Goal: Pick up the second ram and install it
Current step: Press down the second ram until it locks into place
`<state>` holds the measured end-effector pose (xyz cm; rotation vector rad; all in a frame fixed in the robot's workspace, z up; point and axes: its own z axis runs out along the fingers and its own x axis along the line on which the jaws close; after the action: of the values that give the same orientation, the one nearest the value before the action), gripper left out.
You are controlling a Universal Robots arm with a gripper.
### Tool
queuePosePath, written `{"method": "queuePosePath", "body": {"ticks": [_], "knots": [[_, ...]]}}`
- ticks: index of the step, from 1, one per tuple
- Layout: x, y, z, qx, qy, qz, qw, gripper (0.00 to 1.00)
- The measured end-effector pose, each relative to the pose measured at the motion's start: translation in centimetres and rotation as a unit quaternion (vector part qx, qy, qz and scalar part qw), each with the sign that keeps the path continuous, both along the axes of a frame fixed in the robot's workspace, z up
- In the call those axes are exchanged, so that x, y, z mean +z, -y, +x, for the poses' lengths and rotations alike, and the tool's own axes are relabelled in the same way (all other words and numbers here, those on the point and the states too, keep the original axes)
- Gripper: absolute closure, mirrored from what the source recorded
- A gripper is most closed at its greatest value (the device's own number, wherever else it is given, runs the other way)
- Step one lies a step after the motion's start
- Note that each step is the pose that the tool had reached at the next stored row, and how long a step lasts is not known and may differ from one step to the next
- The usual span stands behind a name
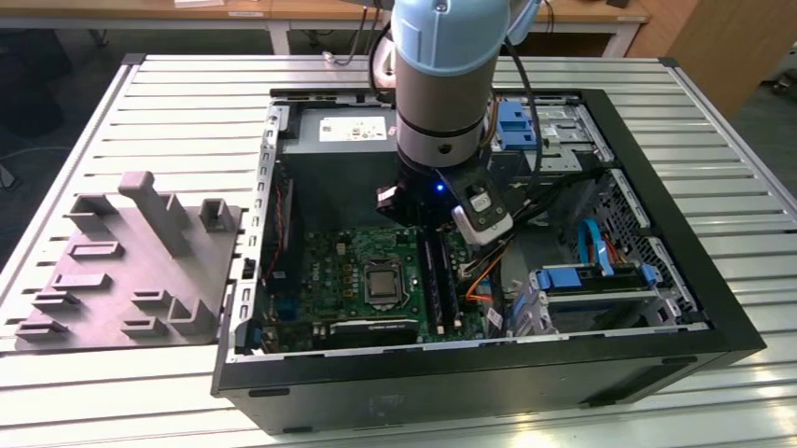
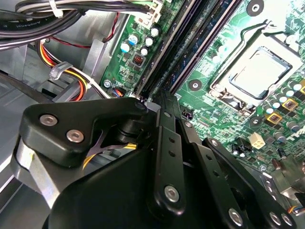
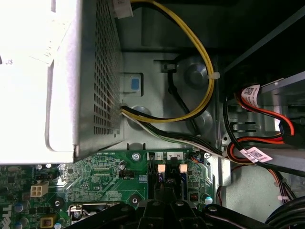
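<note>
On the exterior view's left, a grey moulded fixture [image 1: 125, 266] with empty pockets and posts was set on the slatted table [image 1: 697, 121], apparently a rest for parts awaiting installation. Just to its right, the open computer case [image 1: 673, 289] was laid on its side so that the green motherboard [image 1: 361, 271] faced upward and could be reached from above. The grey power-supply box [image 1: 336, 131] was seen at the far end of the case, and in the first wrist view [image 3: 71, 76] its perforated wall was met by yellow and black cables [image 3: 200, 62] routed away from the board.

The arm was lowered into the case over the long black memory slots [image 1: 436, 280], which lay beside the processor socket [image 1: 379, 282]. In the second wrist view, the gripper [image 2: 164, 102] was found with its fingers drawn together, their tips brought right down at the near end of the slots [image 2: 190, 43]. The second ram [image 2: 183, 52] was judged to be the dark stick standing in those slots directly ahead of the fingertips; whether it was clamped or merely pressed could not be told. The alignment along the slots was judged to suit a straight downward seating.
</note>
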<state>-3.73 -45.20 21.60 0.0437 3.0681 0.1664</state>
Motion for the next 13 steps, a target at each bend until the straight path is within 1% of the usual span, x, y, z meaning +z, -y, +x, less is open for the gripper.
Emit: {"method": "queuePosePath", "body": {"ticks": [9, 11, 13], "knots": [[0.02, 0.0, 0.0, 0.0, 0.0, 0.0001, 1.0, 0.9], [0.26, -0.03, 0.01, 0.0, 0.0004, 0.001, 1.0, 0.9], [0.74, 0.0, 0.0, 0.0, 0.0, 0.0, 1.0, 0.9]]}}
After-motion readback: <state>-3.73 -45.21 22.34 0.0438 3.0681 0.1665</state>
